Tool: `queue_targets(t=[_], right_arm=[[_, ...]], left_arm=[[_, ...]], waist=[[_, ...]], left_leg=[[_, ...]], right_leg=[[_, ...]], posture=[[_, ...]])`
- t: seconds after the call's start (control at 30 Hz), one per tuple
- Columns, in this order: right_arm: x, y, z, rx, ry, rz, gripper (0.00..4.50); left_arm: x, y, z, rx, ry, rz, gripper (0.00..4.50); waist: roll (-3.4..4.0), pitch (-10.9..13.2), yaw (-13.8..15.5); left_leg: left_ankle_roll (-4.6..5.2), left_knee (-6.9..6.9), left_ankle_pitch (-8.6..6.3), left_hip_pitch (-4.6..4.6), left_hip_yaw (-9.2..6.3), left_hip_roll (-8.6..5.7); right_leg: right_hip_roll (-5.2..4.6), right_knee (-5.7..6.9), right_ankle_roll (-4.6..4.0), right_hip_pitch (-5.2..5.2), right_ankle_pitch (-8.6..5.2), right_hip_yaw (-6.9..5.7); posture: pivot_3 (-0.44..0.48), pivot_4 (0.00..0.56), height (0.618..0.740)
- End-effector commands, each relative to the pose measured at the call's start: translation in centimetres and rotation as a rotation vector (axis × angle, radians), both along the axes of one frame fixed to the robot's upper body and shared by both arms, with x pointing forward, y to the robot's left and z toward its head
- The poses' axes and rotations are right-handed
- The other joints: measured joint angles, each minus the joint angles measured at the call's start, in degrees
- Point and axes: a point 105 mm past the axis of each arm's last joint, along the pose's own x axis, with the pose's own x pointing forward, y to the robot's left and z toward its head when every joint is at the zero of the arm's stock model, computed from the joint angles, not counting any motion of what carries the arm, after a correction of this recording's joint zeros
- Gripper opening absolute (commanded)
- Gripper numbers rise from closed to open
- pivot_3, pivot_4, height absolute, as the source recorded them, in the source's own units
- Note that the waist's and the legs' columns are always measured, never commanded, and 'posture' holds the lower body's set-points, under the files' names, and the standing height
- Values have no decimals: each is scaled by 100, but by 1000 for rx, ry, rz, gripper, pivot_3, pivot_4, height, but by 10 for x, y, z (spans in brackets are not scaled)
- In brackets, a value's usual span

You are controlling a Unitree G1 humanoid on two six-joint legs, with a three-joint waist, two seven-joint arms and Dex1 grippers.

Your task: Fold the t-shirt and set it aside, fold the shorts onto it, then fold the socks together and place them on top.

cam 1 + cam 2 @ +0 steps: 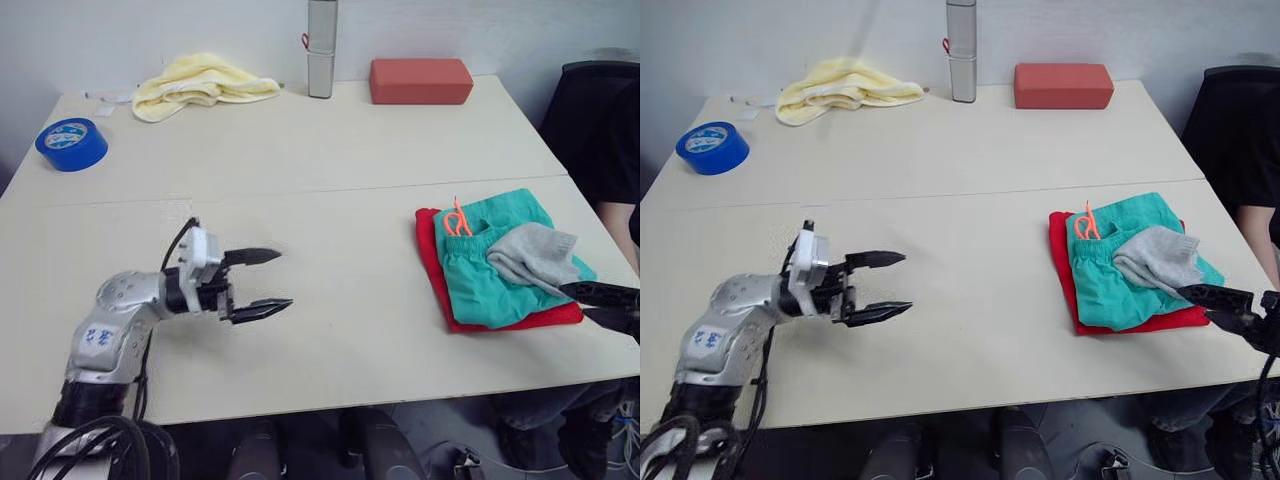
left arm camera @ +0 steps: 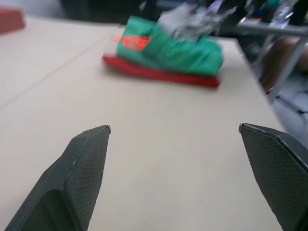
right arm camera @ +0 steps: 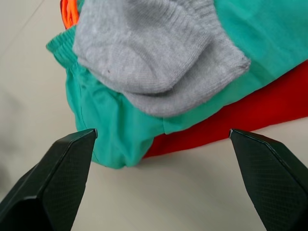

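Left pincer [image 1: 262, 283] hangs mid-table, fingers spread wide; right pincer [image 3: 161, 144] likewise gapes, holding nothing.

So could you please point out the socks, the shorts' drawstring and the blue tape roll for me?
socks [image 1: 535, 255]: left eye view, middle of the grey knit.
drawstring [image 1: 457, 221]: left eye view, orange-pink loop at the waistband.
blue tape roll [image 1: 72, 145]: left eye view, outer side.

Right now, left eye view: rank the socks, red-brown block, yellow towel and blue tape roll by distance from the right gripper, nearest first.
1. socks: on the folded pile, just beside the right gripper.
2. red-brown block: far edge, right of centre.
3. yellow towel: far edge, left side.
4. blue tape roll: far left corner, opposite side.
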Motion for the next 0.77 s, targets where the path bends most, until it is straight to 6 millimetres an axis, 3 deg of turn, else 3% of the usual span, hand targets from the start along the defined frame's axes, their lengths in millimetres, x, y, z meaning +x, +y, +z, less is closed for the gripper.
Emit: queue_targets(t=[0.03, 0.17, 0.27, 0.4, 0.53, 0.77], right_arm=[[4, 25, 35, -256, -390, 356, 4479], [10, 57, 27, -399, -573, 624, 4479], [5, 91, 3, -488, -661, 892, 4479], [11, 127, -20, -507, -795, 1049, 4479], [29, 149, -44, -550, -907, 1070, 4479], [43, 160, -67, -572, -952, 1046, 4479]], left_arm=[[-14, 27, 10, 71, -56, 88, 4500], [-21, 53, 9, 142, -126, 223, 4500], [-31, 63, 4, 226, -180, 267, 4500], [-38, 69, 0, 270, -189, 318, 4500], [-45, 72, -7, 275, -167, 345, 4500], [-49, 68, -7, 278, -169, 321, 4500]], waist=[[-4, 2, -10], [-12, 6, 44], [-11, 6, 82], [-12, 7, 59], [-11, 7, 46], [-11, 7, 58]], left_leg=[[0, -9, -1, 7, 5, -1], [3, -22, -2, 14, 14, -9], [4, -29, -2, 13, 15, -12], [5, -25, -9, 13, 22, -10], [8, -19, -11, 18, 32, -9], [8, -4, -10, 21, 33, -8]], right_leg=[[0, -2, 0, 0, 0, 0], [-12, -11, -7, 2, 5, -5], [-21, -15, -14, 0, 8, -7], [-26, -14, -18, -3, 9, -8], [-27, -10, -23, -5, 12, -8], [-30, 9, -35, -6, 11, -9]], posture=[[0, 150, 740], [0, 150, 740], [0, 150, 740], [0, 150, 740], [0, 150, 740], [0, 150, 740]])
